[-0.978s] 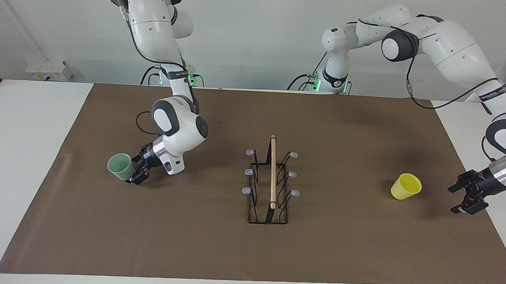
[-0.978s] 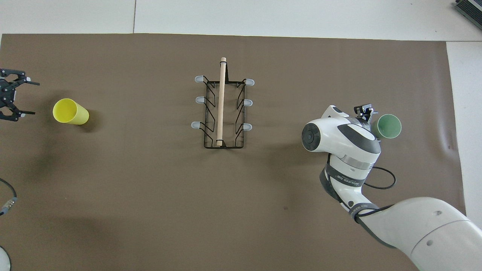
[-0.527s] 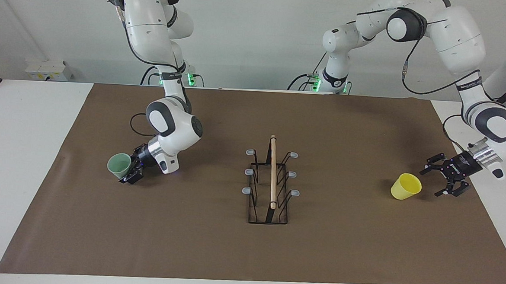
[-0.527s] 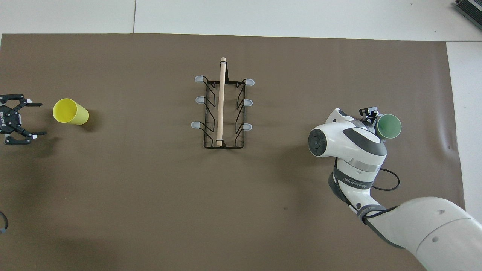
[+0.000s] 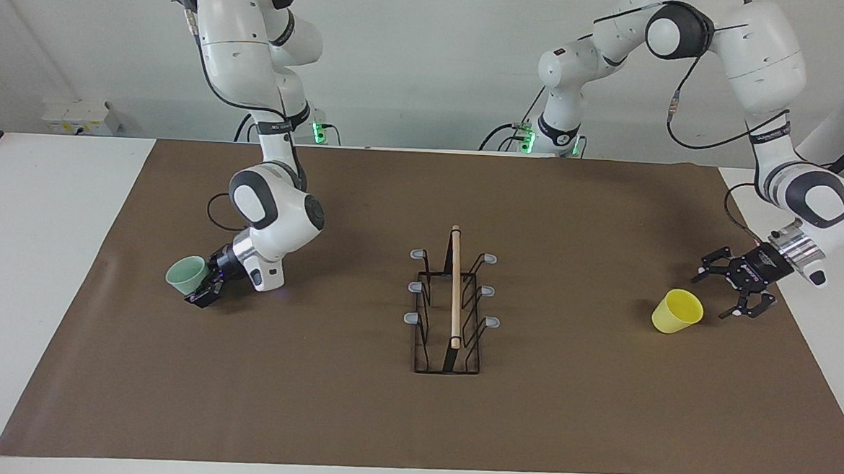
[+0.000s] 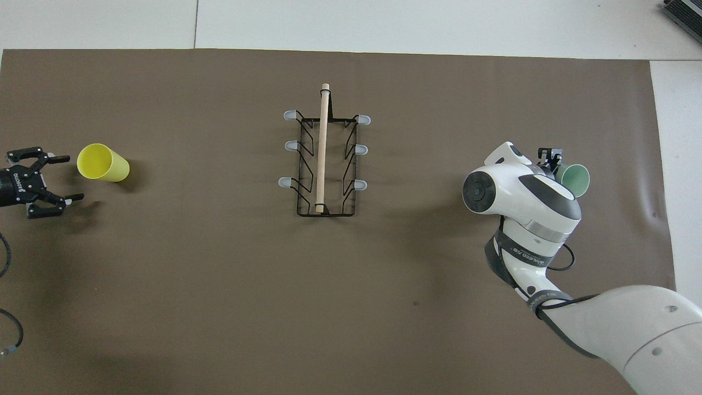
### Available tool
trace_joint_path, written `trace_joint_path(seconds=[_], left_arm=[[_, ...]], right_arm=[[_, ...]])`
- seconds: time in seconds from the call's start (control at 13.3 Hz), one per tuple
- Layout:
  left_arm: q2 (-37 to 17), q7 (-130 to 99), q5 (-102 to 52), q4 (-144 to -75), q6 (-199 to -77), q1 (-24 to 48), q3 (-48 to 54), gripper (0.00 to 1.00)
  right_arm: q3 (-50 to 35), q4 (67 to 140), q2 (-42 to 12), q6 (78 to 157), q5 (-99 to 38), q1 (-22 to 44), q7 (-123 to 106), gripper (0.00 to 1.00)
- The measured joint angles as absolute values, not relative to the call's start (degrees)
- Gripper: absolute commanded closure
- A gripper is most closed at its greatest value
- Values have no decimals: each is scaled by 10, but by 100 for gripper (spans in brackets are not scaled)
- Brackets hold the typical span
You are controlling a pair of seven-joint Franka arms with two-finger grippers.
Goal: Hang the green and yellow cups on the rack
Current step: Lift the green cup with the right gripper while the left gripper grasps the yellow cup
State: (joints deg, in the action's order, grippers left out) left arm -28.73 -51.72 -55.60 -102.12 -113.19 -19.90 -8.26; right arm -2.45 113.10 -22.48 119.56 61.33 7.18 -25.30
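Green cup (image 5: 187,276) now tipped and drawn a little toward the right arm's end, pinched at the wall by the right gripper (image 5: 206,288). Looks light, thin, smooth plastic, likely slippery; best held near the rim. Yellow cup (image 5: 677,311) standing just beside the spread left gripper (image 5: 731,291), now closer. Wire rack (image 5: 451,309) well apart, mid-table between both.

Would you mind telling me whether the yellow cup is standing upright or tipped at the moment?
Standing upright. The yellow cup stands on the mat, its open mouth facing up, at the left arm's end of the table, where the left end effector is.
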Motion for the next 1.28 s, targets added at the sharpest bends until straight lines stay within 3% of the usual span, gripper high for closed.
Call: trace_joint_path(seconds=[0.53, 1.28], left_arm=[[-282, -539, -596, -1040, -1146, -170, -81, 0], [-281, -536, -619, -1042, -1177, -144, -81, 0]], right_arm=[[-39, 972, -197, 1197, 267, 72, -285, 100], [-55, 976, -113, 1314, -156, 83, -285, 100]])
